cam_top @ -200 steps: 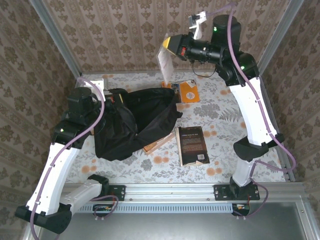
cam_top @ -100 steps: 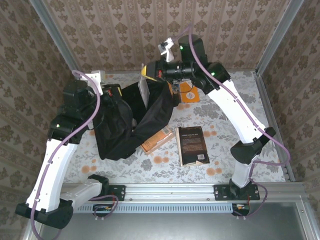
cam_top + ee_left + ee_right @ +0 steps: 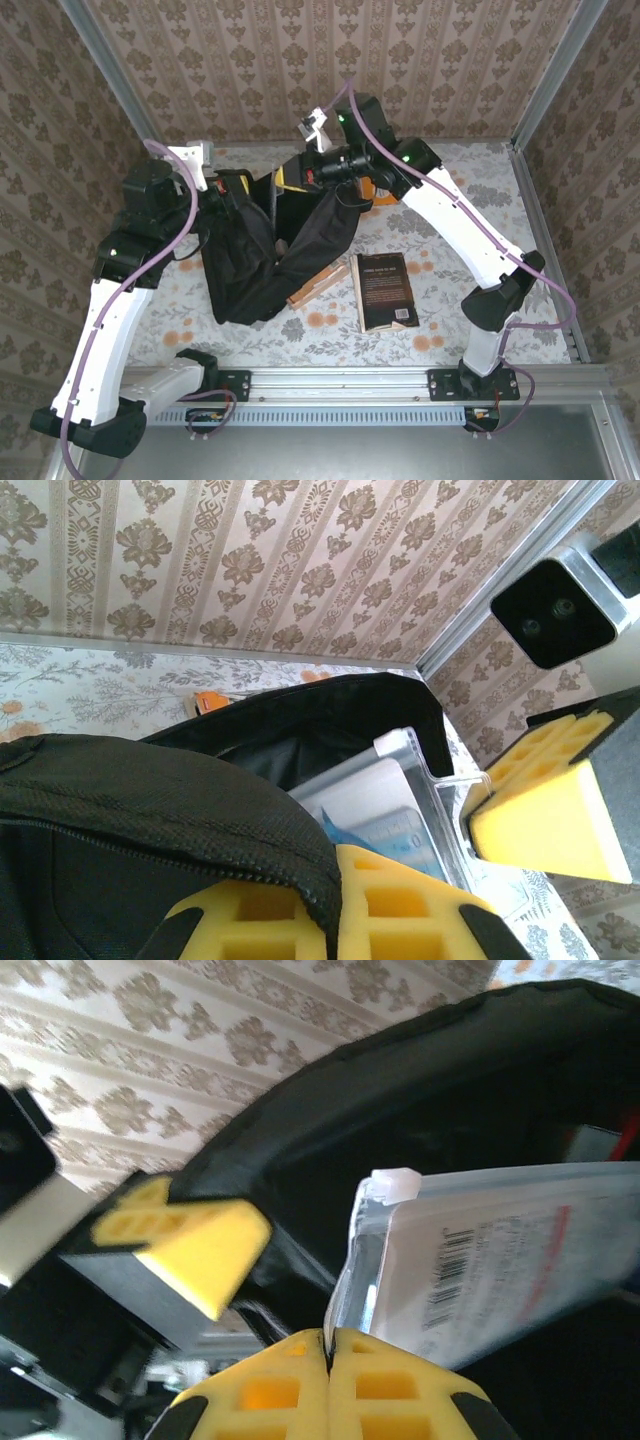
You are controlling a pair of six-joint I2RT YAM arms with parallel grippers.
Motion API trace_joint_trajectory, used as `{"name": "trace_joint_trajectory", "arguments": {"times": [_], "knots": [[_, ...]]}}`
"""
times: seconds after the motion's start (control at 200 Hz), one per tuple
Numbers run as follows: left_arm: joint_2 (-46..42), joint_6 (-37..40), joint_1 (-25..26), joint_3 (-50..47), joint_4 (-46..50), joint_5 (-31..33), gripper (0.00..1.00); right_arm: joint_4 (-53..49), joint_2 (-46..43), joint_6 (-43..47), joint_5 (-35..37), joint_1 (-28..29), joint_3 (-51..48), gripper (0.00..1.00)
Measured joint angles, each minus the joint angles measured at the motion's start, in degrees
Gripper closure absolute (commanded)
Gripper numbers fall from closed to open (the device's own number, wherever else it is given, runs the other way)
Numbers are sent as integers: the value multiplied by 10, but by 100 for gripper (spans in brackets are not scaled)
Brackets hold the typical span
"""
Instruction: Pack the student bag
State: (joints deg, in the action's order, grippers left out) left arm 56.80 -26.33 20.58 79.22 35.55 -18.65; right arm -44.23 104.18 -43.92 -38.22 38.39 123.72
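The black student bag (image 3: pixel 255 250) lies at the table's middle left with its mouth held open. My left gripper (image 3: pixel 226 188) is shut on the bag's fabric rim (image 3: pixel 250 825), its yellow pads (image 3: pixel 400 900) pinching the zip edge. My right gripper (image 3: pixel 287 176) is shut on the edge of a clear plastic packet (image 3: pixel 500 1250) with a barcode label. The packet (image 3: pixel 390 810) hangs inside the bag's dark opening, between the two grippers. In the right wrist view the pads (image 3: pixel 390 1390) meet on the packet's thin flap, and the left gripper's yellow pad (image 3: pixel 185 1240) sits close by.
A black book (image 3: pixel 385 290) lies flat right of the bag. An orange book (image 3: pixel 378 188) lies behind the right arm. A tan book (image 3: pixel 318 285) pokes out from under the bag. Patterned walls and a metal frame (image 3: pixel 545 80) close in the table.
My right arm swung left and down, carrying the clear packet from above the table's back into the bag's mouth. My left gripper shifted slightly, keeping the rim up.
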Motion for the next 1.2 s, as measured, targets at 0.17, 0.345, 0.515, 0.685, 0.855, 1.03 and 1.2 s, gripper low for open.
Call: {"name": "trace_joint_trajectory", "arguments": {"times": [0.17,0.345,0.515,0.685,0.855,1.03,1.2], "knots": [[-7,0,0,0,0,-9,100,-175,52,103,66,3,140,100],[-15,0,1,-2,0,-22,100,-297,101,181,165,16,192,100],[-16,0,5,-13,0,-37,100,-348,135,217,248,34,207,100],[-15,0,8,-19,0,-41,100,-368,159,230,298,56,225,97],[-13,0,9,-21,2,-41,100,-366,191,223,303,73,236,95],[-13,0,9,-28,3,-38,100,-348,206,194,281,76,236,96],[-13,5,9,-28,3,-30,100,-282,175,148,208,70,188,99]]}}
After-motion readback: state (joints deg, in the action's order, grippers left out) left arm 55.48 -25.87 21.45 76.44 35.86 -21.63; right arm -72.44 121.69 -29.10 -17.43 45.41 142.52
